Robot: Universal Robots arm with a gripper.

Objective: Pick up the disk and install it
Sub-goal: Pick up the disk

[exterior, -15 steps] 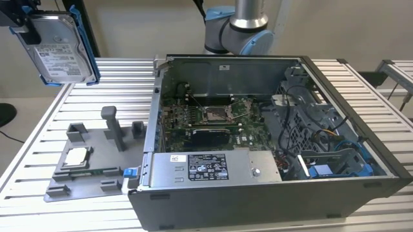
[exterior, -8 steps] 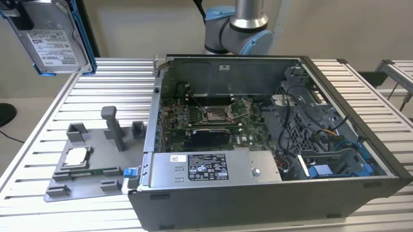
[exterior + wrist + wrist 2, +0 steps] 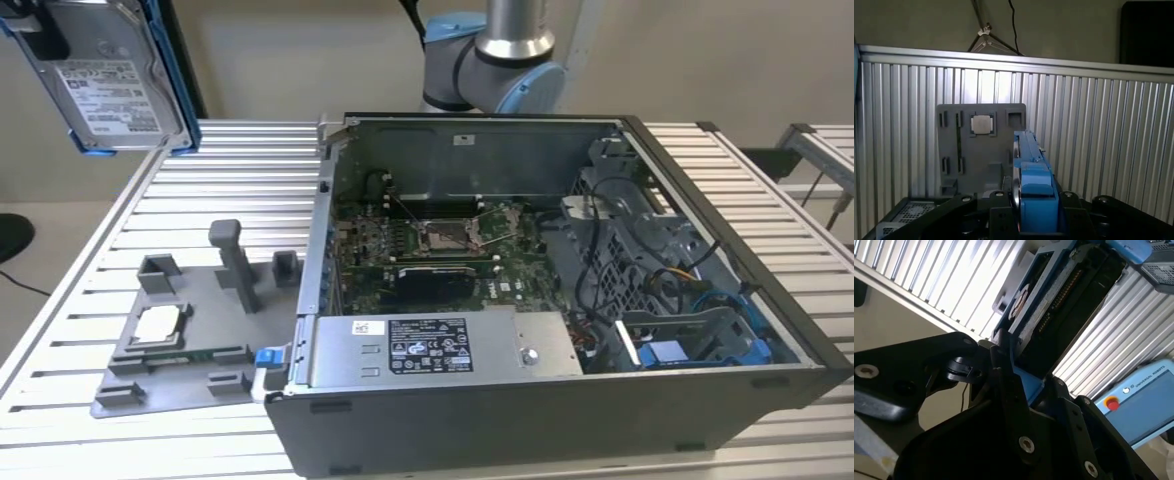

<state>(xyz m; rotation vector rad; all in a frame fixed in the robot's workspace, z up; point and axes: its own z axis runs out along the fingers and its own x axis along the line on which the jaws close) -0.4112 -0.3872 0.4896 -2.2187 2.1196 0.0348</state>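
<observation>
Transport looks like the step in hand: the disk (image 3: pixel 114 90) hangs in the air, clear of the desk (image 3: pixel 214 180). It is well apart from the open computer case (image 3: pixel 534 430), higher than its rim and out beyond the case wall on the exterior view's left. The end effector (image 3: pixel 1035 207) is clenched on the disk's blue carrier (image 3: pixel 1036 185). In the first wrist view its black fingers (image 3: pixel 997 207) flank the frame on both sides, and the drive stands on edge. Just beside the case, the grey tray (image 3: pixel 174 350) lies on the desk with the processor chip (image 3: pixel 158 322) resting in its pocket.

Doing this well, I judge, calls for a firm hold on the carrier, since the grip sits at one end and the long body could swing or slip. The disk should travel high enough to clear the case's near wall. Its path should also avoid the loose cables (image 3: pixel 667 278) inside the case, close to the blue-lined bay (image 3: pixel 667 355) at the case's corner. Slow, level movement without twist seems safest.
</observation>
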